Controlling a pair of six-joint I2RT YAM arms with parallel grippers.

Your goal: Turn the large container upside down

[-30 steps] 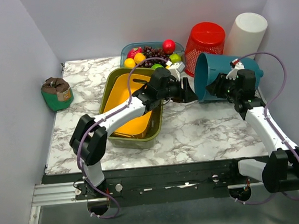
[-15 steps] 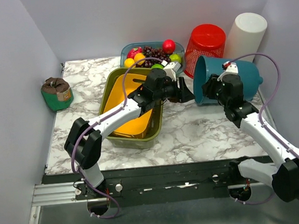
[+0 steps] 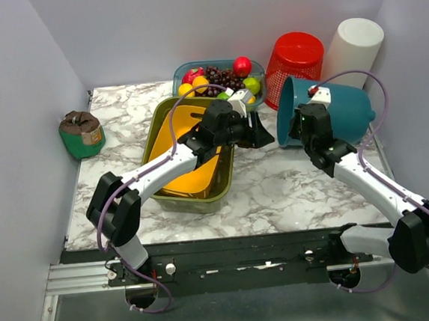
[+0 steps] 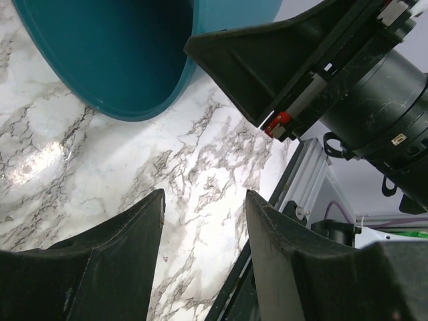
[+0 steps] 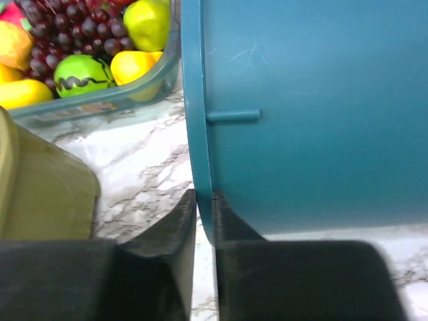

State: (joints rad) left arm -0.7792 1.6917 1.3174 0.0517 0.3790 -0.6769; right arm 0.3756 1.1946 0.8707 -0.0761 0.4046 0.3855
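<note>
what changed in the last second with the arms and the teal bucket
The right gripper slid left along the large teal plastic container to its rim and closed on it. The left gripper drew slightly left, staying open. The container still lies on its side.

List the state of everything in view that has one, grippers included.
teal container: on its side, mouth toward the left gripper, not yet inverted.
right gripper: shut on the teal container's rim.
left gripper: open, empty.
red basket: base up.
fruit tray: full of fruit.
olive bin: upright, yellow tray inside.
</note>
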